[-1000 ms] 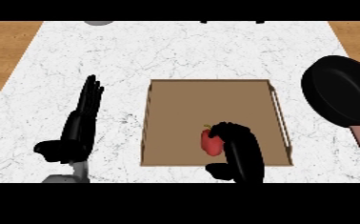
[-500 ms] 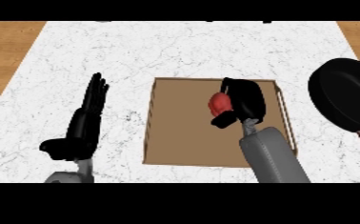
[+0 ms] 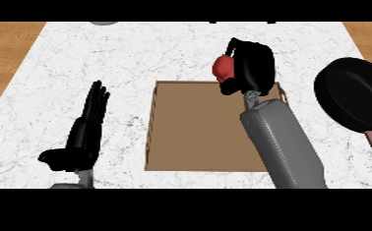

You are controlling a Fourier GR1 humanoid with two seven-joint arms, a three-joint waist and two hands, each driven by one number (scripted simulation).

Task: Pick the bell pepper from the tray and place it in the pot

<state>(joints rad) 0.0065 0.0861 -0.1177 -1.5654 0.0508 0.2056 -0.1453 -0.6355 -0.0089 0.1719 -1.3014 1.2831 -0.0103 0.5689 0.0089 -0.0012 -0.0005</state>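
You are looking down on a white marble desk (image 3: 189, 48) with a flat brown tray (image 3: 200, 127) in the middle. The black pot (image 3: 349, 100) sits at the right side, partly cut off by the edge of the view.

Your right robot hand (image 3: 251, 68) has its fingers curled round the red bell pepper (image 3: 223, 68). The pepper is up off the tray, near the middle of the tray's far edge. It looks lifted, but from this steep view you can't be sure how high it is.

Your left robot hand (image 3: 83, 131) rests on the left, away from the tray, with its fingers straight and pressed together.

So the picking part looks done, and you are in the carrying part. Next, you should move the pepper to the right until it is over the pot's opening. Keep it high enough to clear the pot's rim. Then lower it and let your fingers open so it lands inside.
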